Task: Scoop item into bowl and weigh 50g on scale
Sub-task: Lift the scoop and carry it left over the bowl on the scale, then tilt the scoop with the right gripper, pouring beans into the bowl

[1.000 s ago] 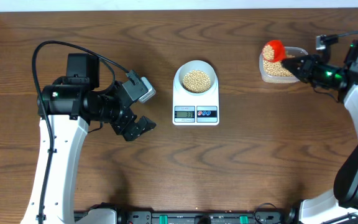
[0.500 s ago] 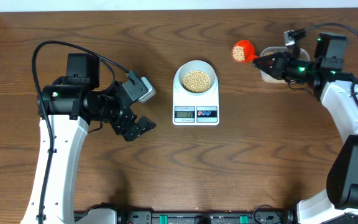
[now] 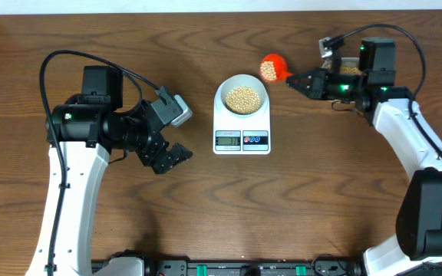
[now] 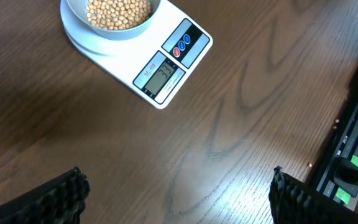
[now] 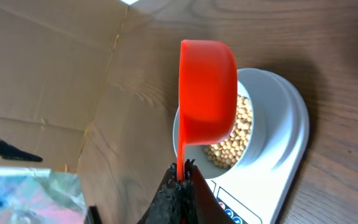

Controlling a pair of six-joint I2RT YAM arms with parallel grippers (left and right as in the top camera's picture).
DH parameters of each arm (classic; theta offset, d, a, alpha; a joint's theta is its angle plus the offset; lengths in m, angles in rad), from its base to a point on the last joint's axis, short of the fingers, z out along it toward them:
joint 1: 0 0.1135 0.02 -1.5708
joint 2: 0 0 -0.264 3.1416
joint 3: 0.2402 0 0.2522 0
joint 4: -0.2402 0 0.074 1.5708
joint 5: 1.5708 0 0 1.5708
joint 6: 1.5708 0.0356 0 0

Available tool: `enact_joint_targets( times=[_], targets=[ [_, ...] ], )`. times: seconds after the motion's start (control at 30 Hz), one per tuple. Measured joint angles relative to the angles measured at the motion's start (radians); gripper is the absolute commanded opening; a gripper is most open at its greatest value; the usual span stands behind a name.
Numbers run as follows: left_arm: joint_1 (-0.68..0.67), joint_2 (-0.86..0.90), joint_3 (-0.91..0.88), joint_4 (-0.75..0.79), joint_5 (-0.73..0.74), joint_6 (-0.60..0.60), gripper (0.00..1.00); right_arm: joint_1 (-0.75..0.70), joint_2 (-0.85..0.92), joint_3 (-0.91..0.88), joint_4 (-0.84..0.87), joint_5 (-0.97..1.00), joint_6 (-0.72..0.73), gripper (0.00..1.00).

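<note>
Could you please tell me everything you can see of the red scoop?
The red scoop looks like smooth plastic: a round cup on a thin straight handle. The right gripper has its fingers shut on the handle's end, holding it roughly level beside the bowl on the scale, by the rim's far right side, not touching it. Tan beans fill the cup.

Dark brown wooden table with visible grain and a soft sheen. Smooth, glossy white plastic scale. Smooth pale bowl holding matt tan beans. Glossy orange-red plastic scoop. The left gripper has black, ribbed matt pads.
</note>
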State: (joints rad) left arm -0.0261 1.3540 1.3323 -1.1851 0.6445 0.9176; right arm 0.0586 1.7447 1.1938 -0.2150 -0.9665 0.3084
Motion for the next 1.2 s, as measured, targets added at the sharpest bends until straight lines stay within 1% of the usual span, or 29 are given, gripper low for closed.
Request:
enact_joint_targets(
  times=[0.1, 0.3, 0.6, 0.83, 1.2],
  targets=[
    [0.0, 0.0, 0.0, 0.0, 0.0, 0.0, 0.95, 0.021, 0.0, 0.0, -0.001, 0.007, -0.041, 0.01],
    [0.0, 0.0, 0.0, 0.0, 0.0, 0.0, 0.95, 0.066, 0.0, 0.0, -0.036, 0.072, -0.187, 0.01],
    [0.0, 0.0, 0.0, 0.0, 0.0, 0.0, 0.95, 0.104, 0.0, 0.0, -0.039, 0.126, -0.393, 0.01],
    [0.0, 0.0, 0.0, 0.0, 0.0, 0.0, 0.95, 0.12, 0.0, 0.0, -0.039, 0.223, -0.487, 0.01],
    [0.0, 0.0, 0.0, 0.0, 0.0, 0.0, 0.95, 0.12, 0.0, 0.0, -0.039, 0.242, -0.548, 0.01]
  ],
)
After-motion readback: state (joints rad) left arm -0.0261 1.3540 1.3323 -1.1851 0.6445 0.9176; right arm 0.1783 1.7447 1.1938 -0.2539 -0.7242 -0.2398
